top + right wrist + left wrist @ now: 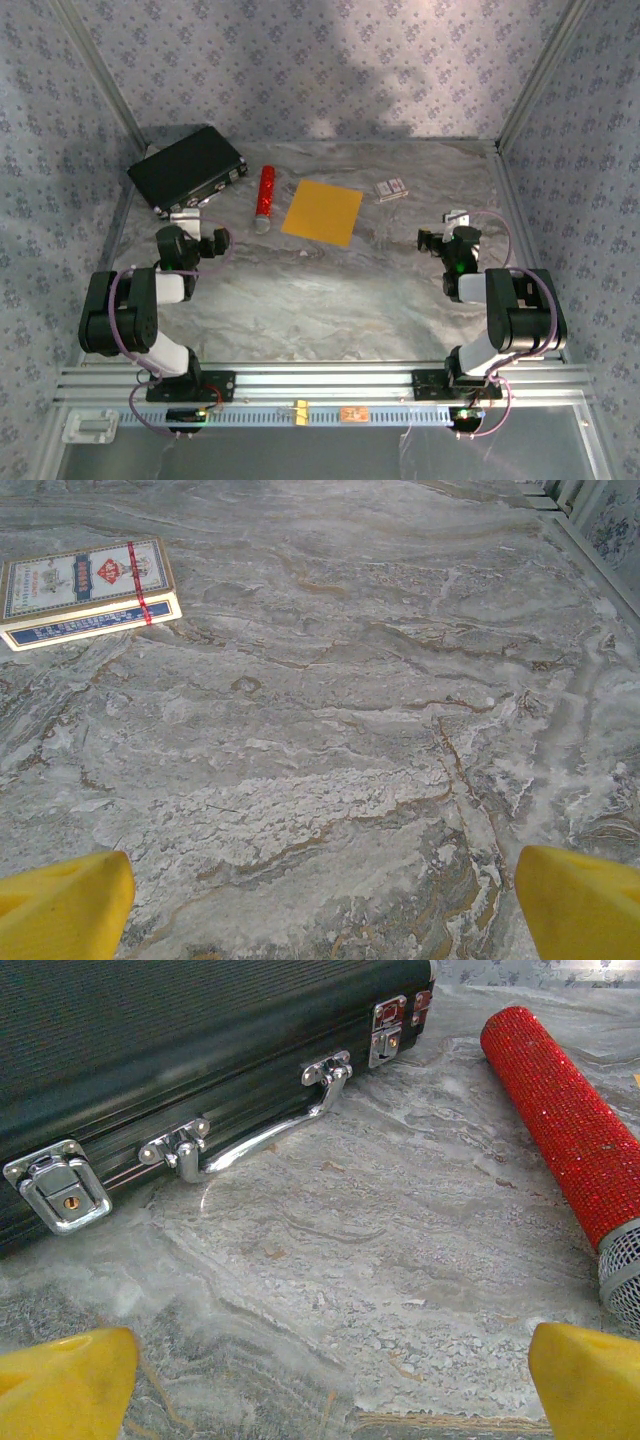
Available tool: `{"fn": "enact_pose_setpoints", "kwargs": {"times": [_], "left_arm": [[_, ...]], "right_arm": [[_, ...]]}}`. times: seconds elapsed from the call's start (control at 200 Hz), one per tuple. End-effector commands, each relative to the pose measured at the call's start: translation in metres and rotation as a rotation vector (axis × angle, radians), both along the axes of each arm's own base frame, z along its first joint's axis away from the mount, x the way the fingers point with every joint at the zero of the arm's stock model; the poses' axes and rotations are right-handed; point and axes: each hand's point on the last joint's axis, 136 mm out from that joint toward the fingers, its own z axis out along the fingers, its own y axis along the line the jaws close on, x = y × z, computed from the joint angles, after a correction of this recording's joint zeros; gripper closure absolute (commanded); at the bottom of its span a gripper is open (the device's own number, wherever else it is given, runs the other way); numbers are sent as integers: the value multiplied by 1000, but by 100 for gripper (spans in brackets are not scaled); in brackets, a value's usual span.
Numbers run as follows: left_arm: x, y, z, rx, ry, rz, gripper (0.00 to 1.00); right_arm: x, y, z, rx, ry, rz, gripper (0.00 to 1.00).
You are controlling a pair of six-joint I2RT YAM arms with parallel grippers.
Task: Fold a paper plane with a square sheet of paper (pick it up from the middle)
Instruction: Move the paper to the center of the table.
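Note:
The square sheet of paper (322, 212) lies flat and unfolded on the marble table, orange-yellow, at the middle back. My left gripper (215, 240) hovers low at the left, well short of the sheet, with its yellow fingertips (65, 1380) spread wide and only bare table between them. My right gripper (428, 240) sits at the right, pointing toward the back, also open with nothing between its yellow fingertips (580, 900). Neither gripper touches the paper.
A black case (187, 167) with chrome latches lies at the back left. A red glittery cylinder (265, 195) lies between the case and the sheet. A small white-and-red box (391, 189) rests right of the sheet. Patterned walls enclose the table.

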Motion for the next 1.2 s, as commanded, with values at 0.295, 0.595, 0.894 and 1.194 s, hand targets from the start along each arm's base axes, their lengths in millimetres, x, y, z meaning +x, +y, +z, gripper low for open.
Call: {"fn": "enact_pose_setpoints", "kwargs": {"times": [0.295,0.595,0.894,1.194], "left_arm": [[9,-10,56,0,17,-59,0],[7,-24,127,-130,-47,-85,0],[0,-39,150,-307,23,-79,0],[-24,-115,118,-175,134,-180,0]], "right_arm": [[1,19,46,48,48,76,1],[-16,71,83,168,79,189,1],[-19,138,73,205,223,311,1],[-5,213,63,268,339,426,1]]}}
